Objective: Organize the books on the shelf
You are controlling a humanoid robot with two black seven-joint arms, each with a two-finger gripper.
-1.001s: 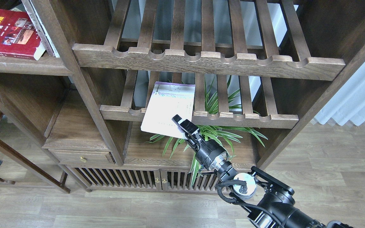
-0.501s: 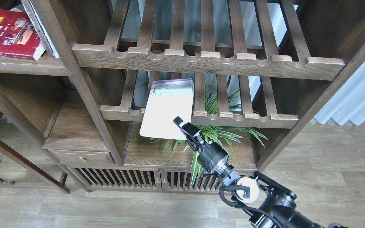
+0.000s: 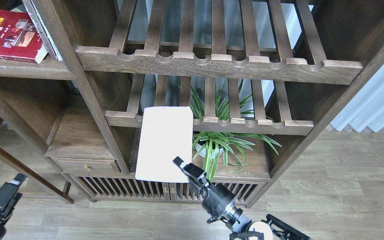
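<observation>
The robot's right gripper clamps the lower right corner of the thin white book, holding it in the air in front of the lower slatted rack and beside a potted plant. The red book lies on the solid plank shelf at upper left (another volume leans behind it). The left gripper hangs low at the left; whether its fingers are parted cannot be told.

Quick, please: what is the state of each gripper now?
Left gripper: cannot be told.
Right gripper: closed on the thin white paperback book.
</observation>
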